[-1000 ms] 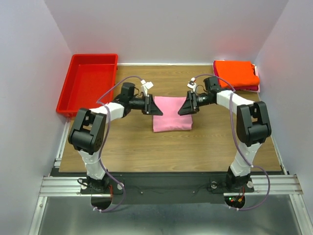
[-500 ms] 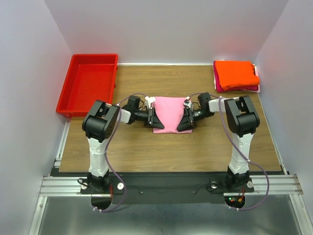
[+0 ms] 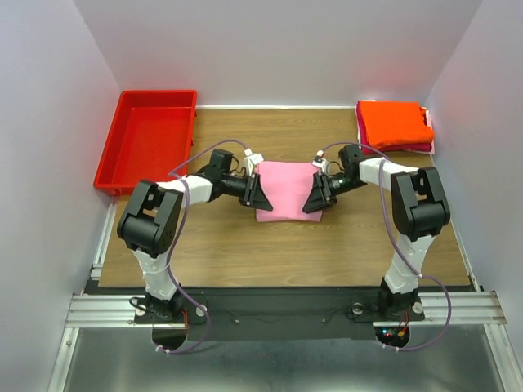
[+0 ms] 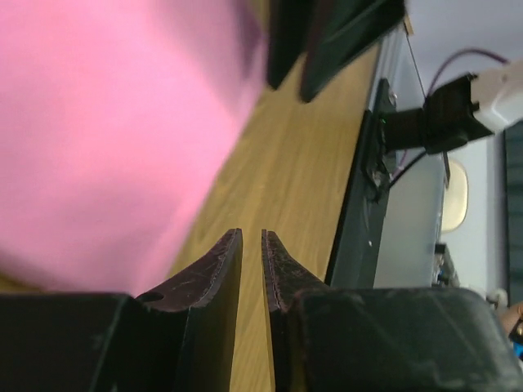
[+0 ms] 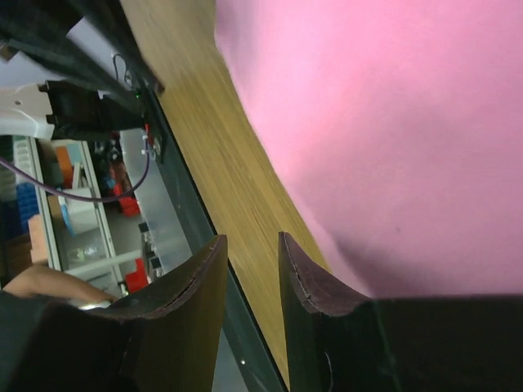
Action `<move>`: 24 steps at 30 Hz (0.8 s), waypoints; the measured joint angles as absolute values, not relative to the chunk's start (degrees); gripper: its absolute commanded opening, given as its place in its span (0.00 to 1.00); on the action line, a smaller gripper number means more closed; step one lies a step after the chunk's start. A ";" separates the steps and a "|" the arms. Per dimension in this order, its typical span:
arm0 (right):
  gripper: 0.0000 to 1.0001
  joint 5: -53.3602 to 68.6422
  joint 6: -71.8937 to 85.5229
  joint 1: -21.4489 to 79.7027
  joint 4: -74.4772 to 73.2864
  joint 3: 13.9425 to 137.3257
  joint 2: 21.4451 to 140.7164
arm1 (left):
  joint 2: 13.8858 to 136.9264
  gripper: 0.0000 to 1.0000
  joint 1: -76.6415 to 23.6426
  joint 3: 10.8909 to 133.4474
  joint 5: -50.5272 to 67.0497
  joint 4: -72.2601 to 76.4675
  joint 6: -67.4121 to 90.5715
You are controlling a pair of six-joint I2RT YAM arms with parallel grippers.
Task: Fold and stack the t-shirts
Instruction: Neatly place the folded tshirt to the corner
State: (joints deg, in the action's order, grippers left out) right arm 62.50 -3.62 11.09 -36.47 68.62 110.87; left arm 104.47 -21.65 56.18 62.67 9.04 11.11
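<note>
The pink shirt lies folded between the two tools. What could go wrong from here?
1. Both tools, left and right, flank the pink shirt with narrow gaps and nothing visibly between the fingers; closing now may miss the cloth.
2. Pinching only a top layer could undo the fold when lifted.
3. The stack sits at the far right corner; a long carry could sag or knock the orange shirt off.

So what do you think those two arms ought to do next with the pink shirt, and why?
Probably lift it and carry it to the stack. The folded light pink shirt lies mid-table with the left claw and right claw at its side edges. The orange shirt already sits folded atop a darker one in the far right corner. Neither claw grips cloth yet, so they need to close first.
</note>
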 measured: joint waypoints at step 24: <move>0.61 57.76 -18.70 8.19 -50.68 71.50 110.78 | 103.42 0.51 -19.49 62.00 51.57 -6.09 -7.68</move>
